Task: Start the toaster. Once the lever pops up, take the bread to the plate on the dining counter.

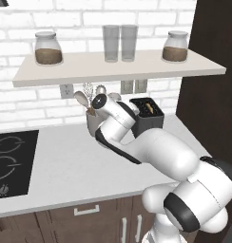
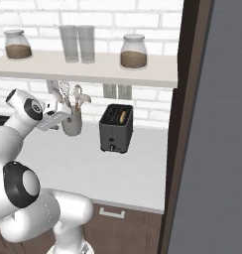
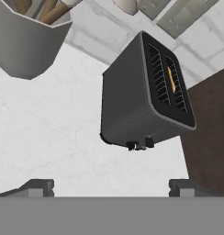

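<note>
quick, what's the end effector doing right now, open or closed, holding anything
End effector: open, holding nothing, short of the toaster.

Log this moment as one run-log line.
phase: waiting for toast | pincer: open, empty, short of toaster | bread: in slot | lever: pressed down

bread (image 3: 171, 79) mostly hidden in toaster (image 3: 137, 103) slot

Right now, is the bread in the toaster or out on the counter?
In. The bread sits edge-up in one slot of the toaster, its tan top edge showing.
</note>
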Available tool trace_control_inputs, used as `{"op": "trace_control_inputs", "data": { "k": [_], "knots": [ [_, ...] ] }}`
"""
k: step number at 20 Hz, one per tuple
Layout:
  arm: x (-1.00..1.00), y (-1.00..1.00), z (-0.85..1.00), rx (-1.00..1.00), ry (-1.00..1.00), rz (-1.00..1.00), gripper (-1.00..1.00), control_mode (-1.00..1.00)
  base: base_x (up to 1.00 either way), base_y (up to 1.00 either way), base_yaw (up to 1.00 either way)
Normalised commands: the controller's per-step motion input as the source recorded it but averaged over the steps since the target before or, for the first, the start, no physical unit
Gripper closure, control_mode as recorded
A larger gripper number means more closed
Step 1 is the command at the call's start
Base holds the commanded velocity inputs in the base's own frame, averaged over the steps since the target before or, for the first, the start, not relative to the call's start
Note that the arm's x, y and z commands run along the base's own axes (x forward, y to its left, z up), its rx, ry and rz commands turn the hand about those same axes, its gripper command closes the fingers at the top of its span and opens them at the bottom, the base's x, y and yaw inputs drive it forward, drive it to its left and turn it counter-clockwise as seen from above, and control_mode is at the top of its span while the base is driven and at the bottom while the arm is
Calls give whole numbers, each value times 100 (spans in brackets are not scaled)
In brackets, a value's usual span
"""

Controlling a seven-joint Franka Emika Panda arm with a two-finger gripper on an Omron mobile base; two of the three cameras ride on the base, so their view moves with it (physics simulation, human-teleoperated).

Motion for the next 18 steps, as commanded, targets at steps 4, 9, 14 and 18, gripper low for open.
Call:
{"op": "trace_control_inputs", "data": {
  "k": [4,9,14,18],
  "knots": [
    [0,0,0,0,0,0,-100,-100,0,0,0],
    [0,0,0,0,0,0,-100,-100,0,0,0],
    [0,0,0,0,0,0,-100,-100,0,0,0],
    [0,0,0,0,0,0,-100,-100,0,0,0]
  ]
}}
